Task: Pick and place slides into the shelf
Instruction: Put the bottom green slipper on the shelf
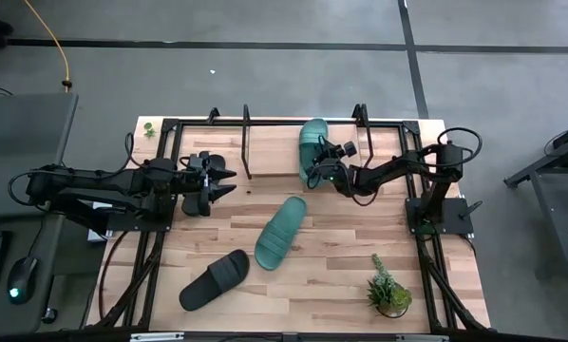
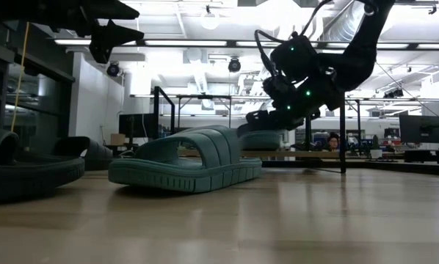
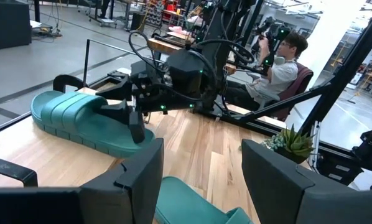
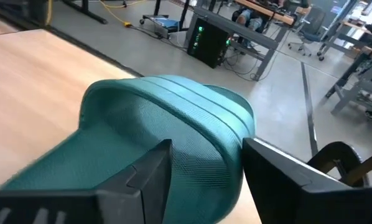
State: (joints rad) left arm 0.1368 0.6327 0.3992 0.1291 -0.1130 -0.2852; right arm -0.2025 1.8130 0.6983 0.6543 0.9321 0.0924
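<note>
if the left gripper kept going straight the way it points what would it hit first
Probably the right gripper, at the heel of the teal-green slide sandal on the wooden shelf board. The left gripper is open; depth is uncertain.

A grey concrete floor crossed by dark seam lines surrounds the wooden tabletop. A yellow cable trails across the floor beyond the tabletop's left side. Past its far edge, long ceiling lights hang over desks, where a seated person wears headphones.
</note>
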